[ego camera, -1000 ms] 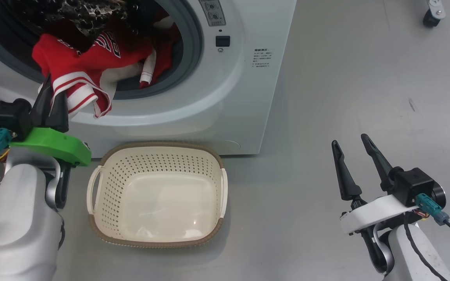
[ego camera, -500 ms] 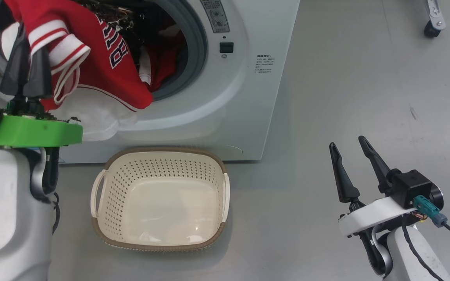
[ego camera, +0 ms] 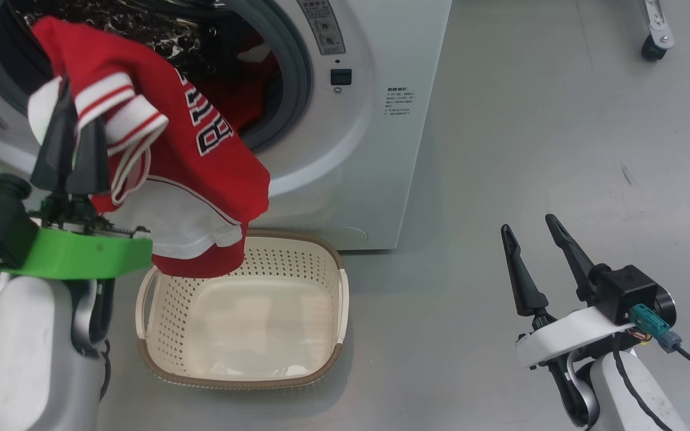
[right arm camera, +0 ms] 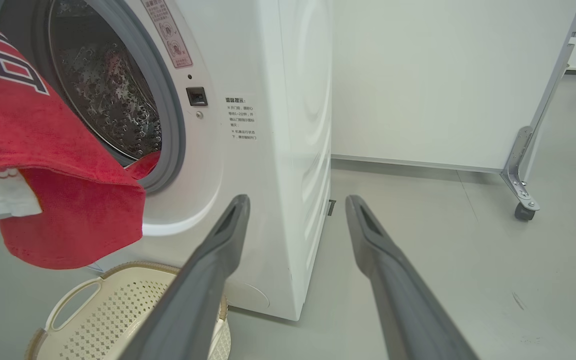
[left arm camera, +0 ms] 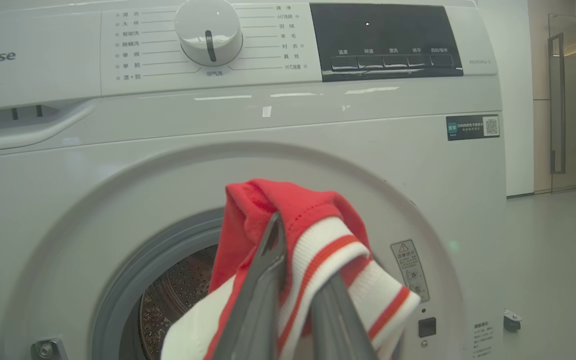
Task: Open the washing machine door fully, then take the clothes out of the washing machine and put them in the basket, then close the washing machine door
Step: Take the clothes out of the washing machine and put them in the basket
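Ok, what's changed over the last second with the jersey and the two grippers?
The left gripper, shut on the red jersey, has drawn it out of the washing machine. A second ago it lay draped over the drum's lip; now it hangs free, its lower end over the back left corner of the basket. Unchanged: the right gripper open and idle, the basket empty, more red clothing inside.

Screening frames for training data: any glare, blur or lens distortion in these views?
Head view: sharp, soft glare on the basket bottom. Left wrist view: left gripper blurred near the lens, washing machine panel lines bowed, light streaks on it. Right wrist view: right gripper soft-edged, machine's edges curved.
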